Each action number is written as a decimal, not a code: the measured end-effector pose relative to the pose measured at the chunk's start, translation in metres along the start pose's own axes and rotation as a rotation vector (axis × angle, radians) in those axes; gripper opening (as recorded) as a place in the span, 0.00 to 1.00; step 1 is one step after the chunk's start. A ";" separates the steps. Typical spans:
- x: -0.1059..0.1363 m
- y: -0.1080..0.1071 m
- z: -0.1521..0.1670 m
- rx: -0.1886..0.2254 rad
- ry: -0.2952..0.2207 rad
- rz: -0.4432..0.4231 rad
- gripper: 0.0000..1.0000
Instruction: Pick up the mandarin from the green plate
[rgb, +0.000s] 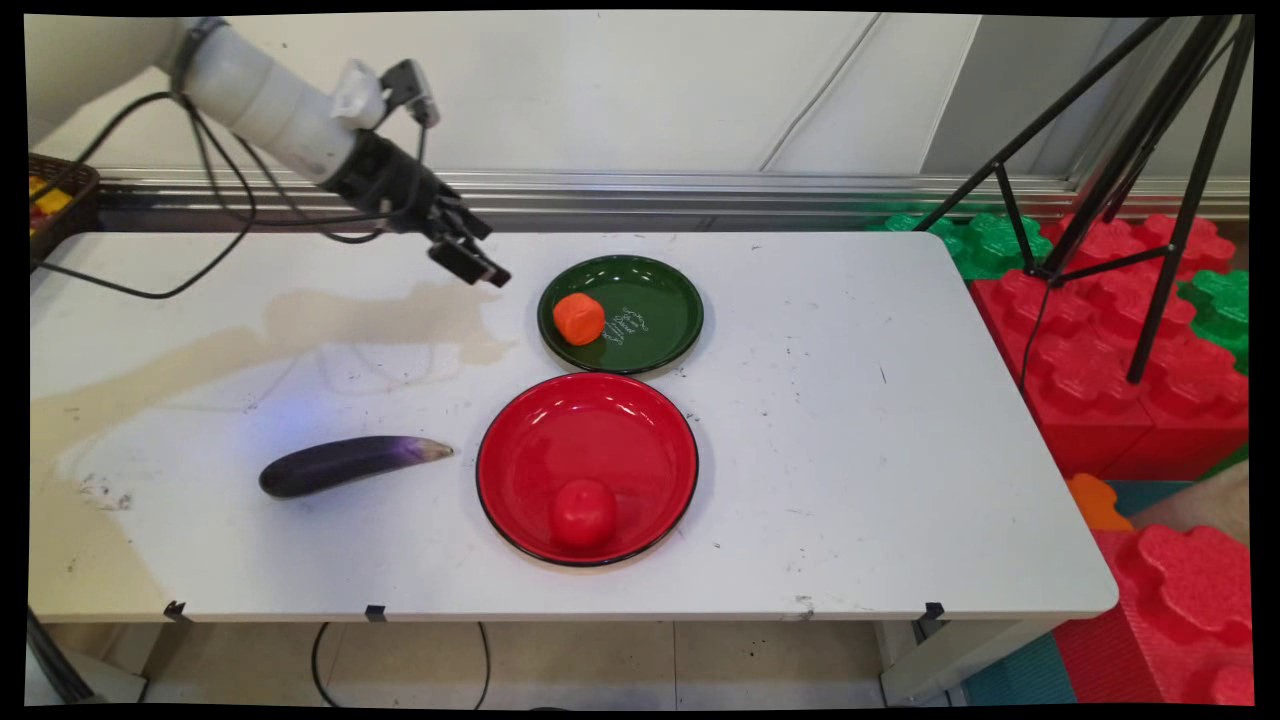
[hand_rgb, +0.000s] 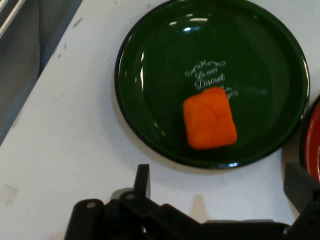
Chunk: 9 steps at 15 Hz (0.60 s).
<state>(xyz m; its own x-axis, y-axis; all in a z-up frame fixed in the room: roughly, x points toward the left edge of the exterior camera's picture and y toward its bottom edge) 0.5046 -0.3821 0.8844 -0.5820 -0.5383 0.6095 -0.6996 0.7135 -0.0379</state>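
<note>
My gripper (rgb: 484, 254) hangs open and empty above the table, just left of a dark green plate (rgb: 655, 300). An orange block (rgb: 578, 318) lies on that plate's left side. The hand view shows the green plate (hand_rgb: 160, 75) with the orange block (hand_rgb: 210, 124) on it, just beyond my open gripper (hand_rgb: 219, 174), whose fingers (hand_rgb: 142, 179) stand wide apart. Nearer the table's front, a red plate (rgb: 600, 440) holds a red tomato (rgb: 582, 512) at its near edge. A purple eggplant (rgb: 345, 465) lies on the table left of the red plate.
A dark basket (rgb: 55, 200) sits at the table's far left edge. A black tripod (rgb: 1150, 200) stands to the right over red and green foam blocks (rgb: 1100, 330). A sliver of the red plate (hand_rgb: 312, 145) shows at the hand view's right edge.
</note>
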 end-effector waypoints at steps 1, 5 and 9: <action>0.004 -0.001 0.009 -0.001 -0.001 -0.002 1.00; 0.013 -0.003 0.044 -0.012 -0.017 -0.011 1.00; 0.018 -0.003 0.083 -0.022 -0.044 -0.031 1.00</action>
<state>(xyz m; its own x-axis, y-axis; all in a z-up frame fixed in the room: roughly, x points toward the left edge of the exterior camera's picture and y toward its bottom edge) 0.4616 -0.4310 0.8303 -0.5784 -0.5793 0.5743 -0.7087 0.7055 -0.0022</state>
